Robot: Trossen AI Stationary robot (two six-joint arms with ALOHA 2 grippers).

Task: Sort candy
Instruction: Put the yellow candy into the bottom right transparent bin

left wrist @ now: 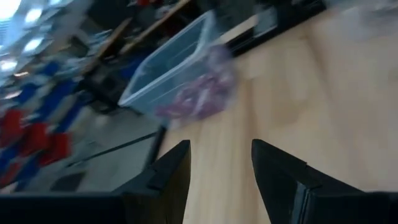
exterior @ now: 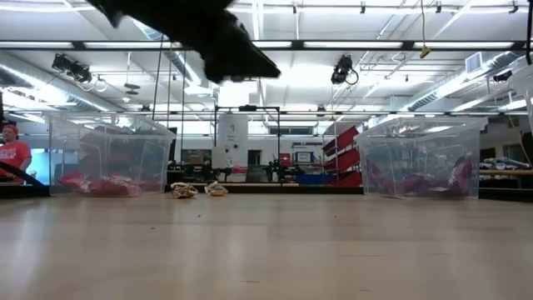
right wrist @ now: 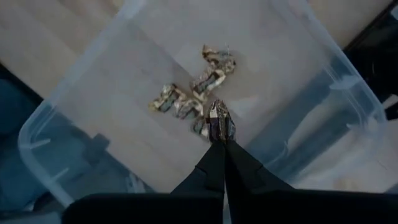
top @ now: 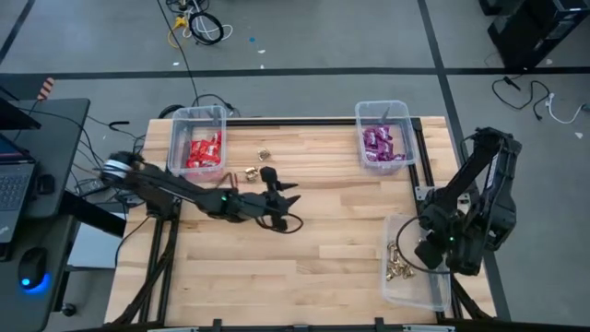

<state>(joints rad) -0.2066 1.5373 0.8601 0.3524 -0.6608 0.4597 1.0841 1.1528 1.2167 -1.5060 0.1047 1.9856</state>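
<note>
A light wooden table carries 3 clear plastic bins: one with red packets, one with purple packets, one with gold pieces. Also 2 gold foil-wrapped candies lie directly on the wood, near the red bin.

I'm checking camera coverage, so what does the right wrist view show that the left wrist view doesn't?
Only the right wrist view shows the right end effector shut on a gold candy above a clear bin holding more gold candies. Only the left wrist view shows the left end effector open and empty, with the bin of purple candies beyond it. Both show light wooden tabletop and clear plastic bins.
</note>
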